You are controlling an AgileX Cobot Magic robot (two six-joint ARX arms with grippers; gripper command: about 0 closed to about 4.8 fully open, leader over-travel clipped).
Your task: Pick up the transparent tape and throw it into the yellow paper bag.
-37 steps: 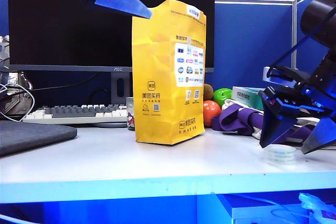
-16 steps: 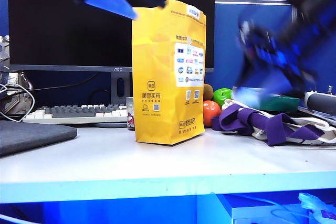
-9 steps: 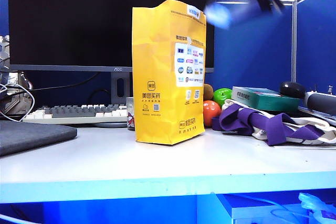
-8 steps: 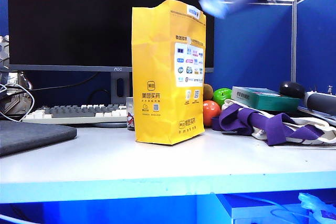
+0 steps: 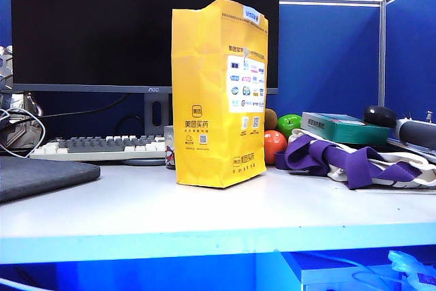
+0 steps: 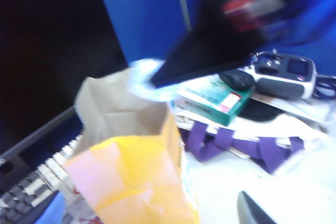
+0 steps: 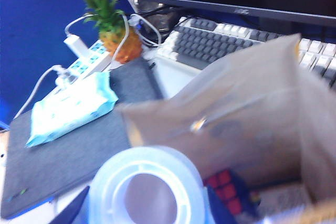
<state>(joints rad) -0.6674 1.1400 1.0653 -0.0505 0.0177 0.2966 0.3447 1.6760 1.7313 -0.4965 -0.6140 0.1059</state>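
Now the transparent tape [image 7: 146, 190], a single clear roll, sits clamped between the jaws of the right gripper [image 7: 147, 205], high above the table and just over the open mouth of the yellow paper bag [image 5: 219, 93]. In the exterior view the right gripper shows only as a blurred blue shape at the top edge, just right of the bag's rim, so the grip itself is read from the wrist pictures. One bag stands upright near the middle of the table [image 5: 204, 212], in front of the monitor [image 5: 88, 25].

The step in hand looks like the release. It would go best with the roll centred over the opening before the jaws part, since the crinkled rim could deflect a drop made too near the edge.

The left gripper [image 6: 249, 216] hovers above the bag too; its jaws are wide open.
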